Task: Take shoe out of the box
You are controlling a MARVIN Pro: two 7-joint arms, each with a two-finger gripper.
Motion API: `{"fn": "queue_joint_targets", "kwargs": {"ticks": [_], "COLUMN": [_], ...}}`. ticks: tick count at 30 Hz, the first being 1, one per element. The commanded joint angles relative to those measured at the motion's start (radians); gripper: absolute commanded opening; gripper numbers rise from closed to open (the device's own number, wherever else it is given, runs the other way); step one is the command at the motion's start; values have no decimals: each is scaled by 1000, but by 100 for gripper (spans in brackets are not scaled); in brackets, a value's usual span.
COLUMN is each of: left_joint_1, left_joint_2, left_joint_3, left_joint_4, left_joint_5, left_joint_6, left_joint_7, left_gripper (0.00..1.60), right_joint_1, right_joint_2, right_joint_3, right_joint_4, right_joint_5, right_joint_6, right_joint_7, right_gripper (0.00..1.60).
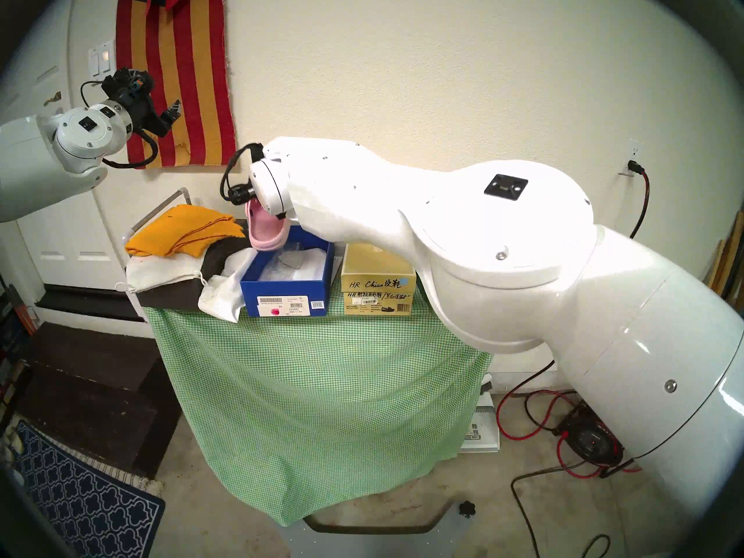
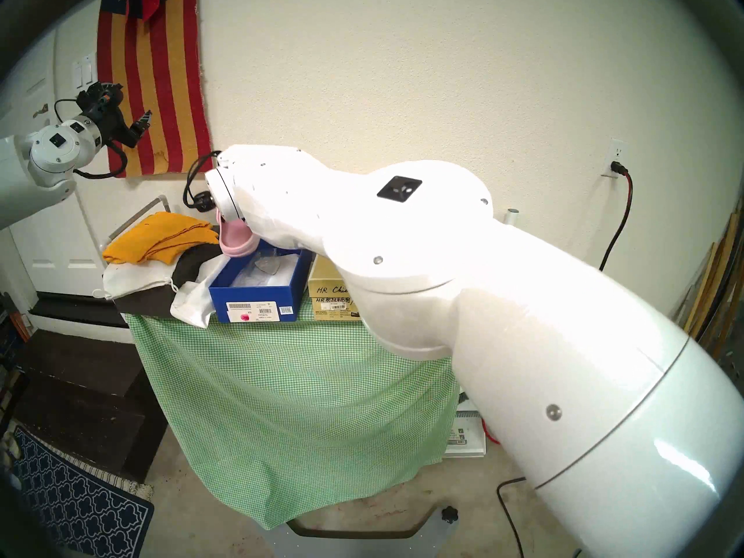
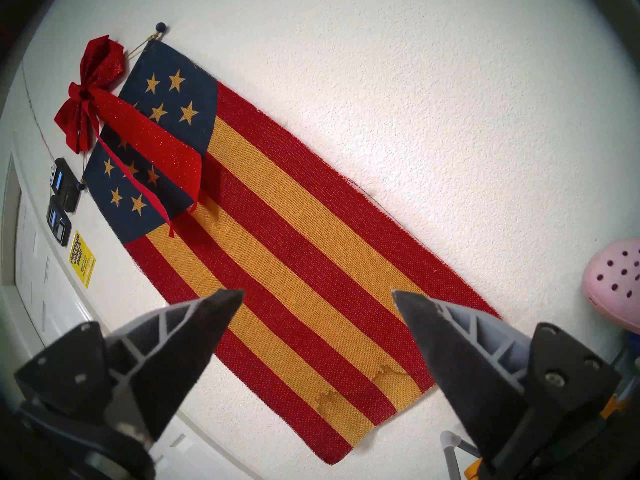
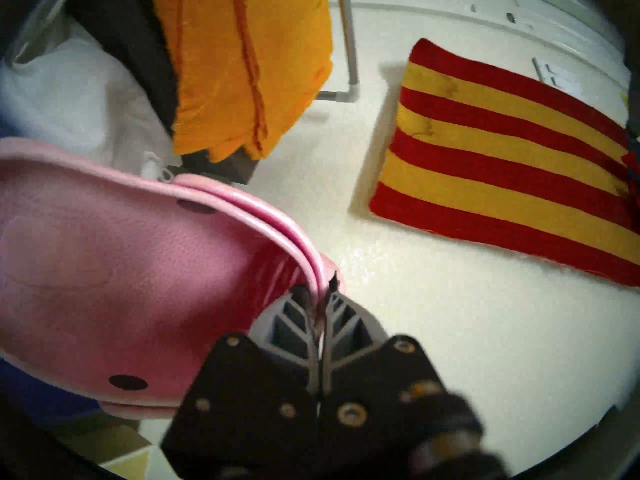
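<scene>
A pink clog shoe (image 1: pixel 263 233) hangs tilted over the far left corner of the deep blue box (image 1: pixel 288 291), which stands on the green checked tablecloth (image 1: pixel 322 384) with clear wrapping inside. In the right wrist view my right gripper (image 4: pixel 318 288) is shut on the shoe's (image 4: pixel 104 278) heel strap. The head views hide that gripper behind my right wrist (image 1: pixel 267 182). My left gripper (image 1: pixel 174 112) is raised far to the left before the striped flag (image 3: pixel 311 243), open and empty; its wrist view catches the shoe's toe (image 3: pixel 613 282) at the right edge.
A tan box (image 1: pixel 378 289) with handwriting stands right of the blue box. A heap of orange (image 1: pixel 185 231), white and dark cloths lies to its left. Cables and a power unit (image 1: pixel 587 440) lie on the floor at the right. A patterned mat (image 1: pixel 80 501) lies lower left.
</scene>
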State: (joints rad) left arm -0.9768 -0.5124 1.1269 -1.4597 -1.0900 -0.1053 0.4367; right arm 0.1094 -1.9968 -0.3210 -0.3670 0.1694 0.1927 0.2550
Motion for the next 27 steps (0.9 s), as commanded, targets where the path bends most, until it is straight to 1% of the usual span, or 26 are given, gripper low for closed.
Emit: {"fn": "queue_joint_targets", "kwargs": {"ticks": [1,2,7,8,9,11,15,23,26,27], "left_joint_1": [0,0,0,0,0,0,0,0,0,0], "left_joint_2": [0,0,0,0,0,0,0,0,0,0], "left_joint_3": [0,0,0,0,0,0,0,0,0,0], "left_joint_4": [0,0,0,0,0,0,0,0,0,0], "left_joint_5": [0,0,0,0,0,0,0,0,0,0], "left_joint_6": [0,0,0,0,0,0,0,0,0,0], "left_joint_7": [0,0,0,0,0,0,0,0,0,0], "left_gripper": [160,160,160,160,160,160,160,160,160,160], "right_joint_1": [140,121,182,204,198,224,253,288,293,299], "right_joint_2": [26,18,49,59,59,73,98,169,189,202], "right_joint_3": [14,40,53,49,58,59,67,75,75,76], "right_joint_4": [-42,-19,-69,-88,-87,-118,-169,-271,-300,-323], "right_joint_5": [-14,-40,-37,-32,-41,-36,-36,-30,-29,-26], "right_joint_6": [10,9,17,20,21,26,36,71,81,87], "right_joint_7": [45,39,85,101,105,128,175,291,321,342], "right_gripper": [0,0,0,0,0,0,0,0,0,0]}}
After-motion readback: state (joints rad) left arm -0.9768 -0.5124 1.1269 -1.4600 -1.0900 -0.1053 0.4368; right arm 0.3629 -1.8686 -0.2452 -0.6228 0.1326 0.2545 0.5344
